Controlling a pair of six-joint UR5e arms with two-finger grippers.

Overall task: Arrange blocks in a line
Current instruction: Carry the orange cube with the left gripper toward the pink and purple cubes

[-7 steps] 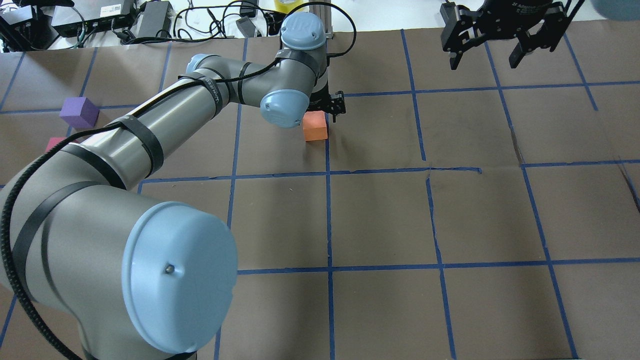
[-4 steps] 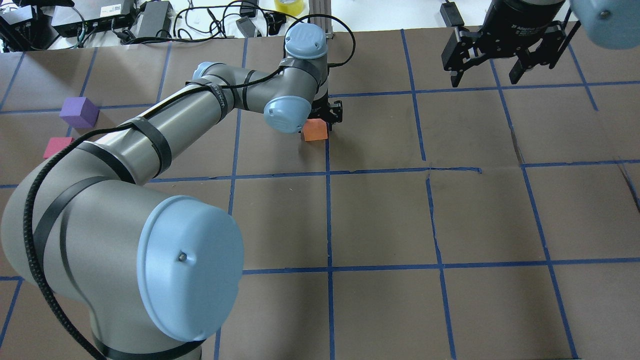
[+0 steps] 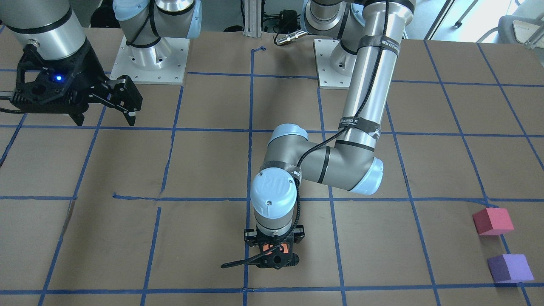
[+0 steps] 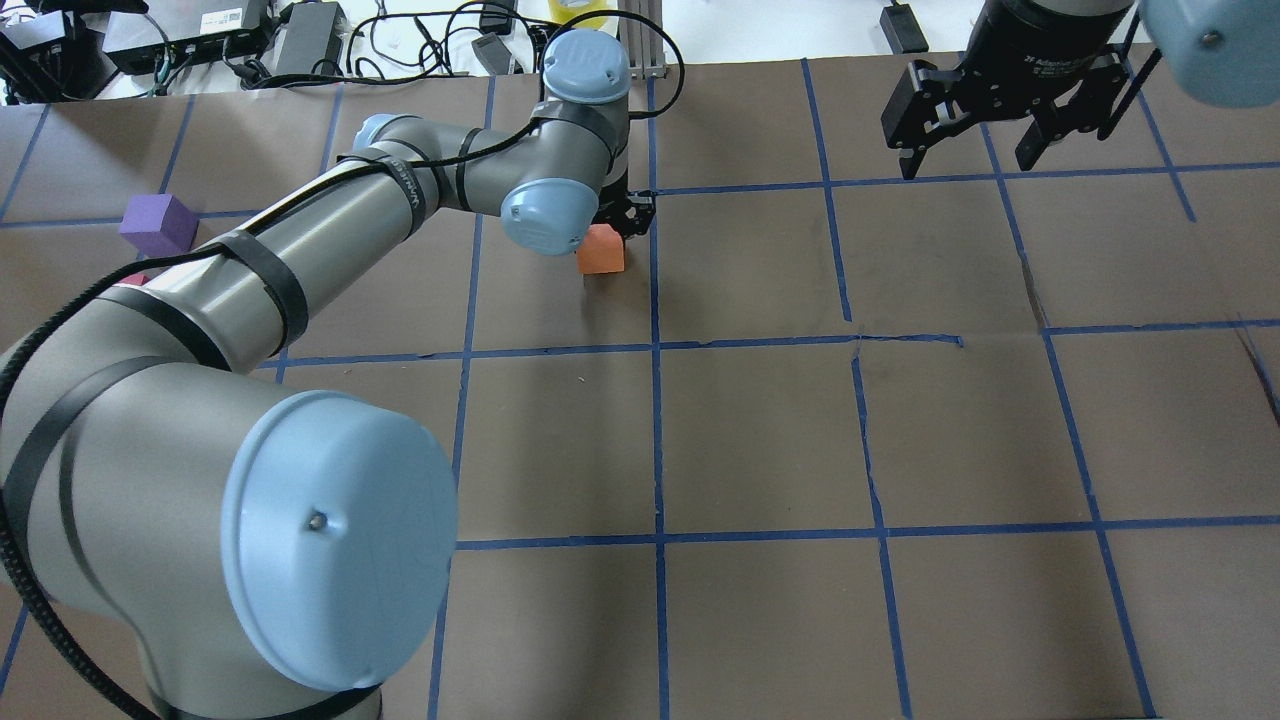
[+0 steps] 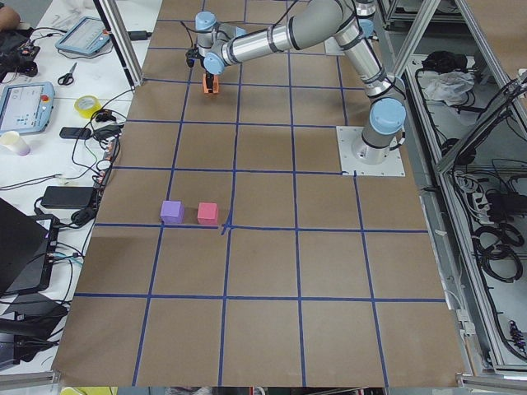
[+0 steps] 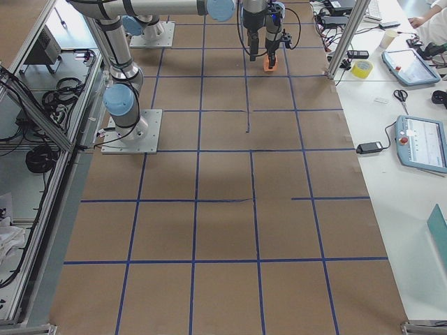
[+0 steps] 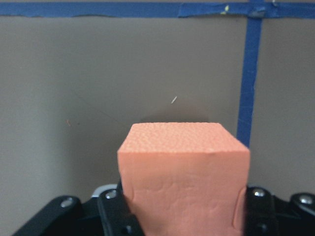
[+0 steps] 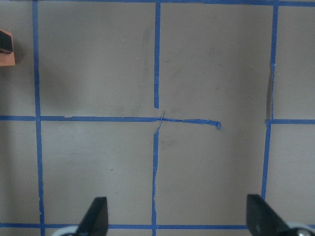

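Note:
My left gripper (image 4: 615, 222) is shut on the orange block (image 4: 600, 251), near a blue tape line at the far middle of the table. The wrist view shows the orange block (image 7: 183, 172) pinched between both fingers (image 7: 114, 209), apparently just off the paper. It also shows under the gripper (image 3: 274, 255) in the front view. The purple block (image 4: 158, 223) and the red-pink block (image 3: 493, 221) sit side by side at the far left; the purple block (image 3: 509, 267) is the one farther from the robot. My right gripper (image 4: 968, 160) is open and empty, high on the right.
Brown paper with a blue tape grid (image 4: 658, 345) covers the table. Cables and power bricks (image 4: 230, 35) lie past the far edge. The left arm's elbow (image 4: 330, 530) hides much of the near left. The right wrist view shows bare paper and the orange block's edge (image 8: 5, 46).
My left gripper has moved slightly left and closed on the orange block. The right gripper has shifted only slightly and stays open.

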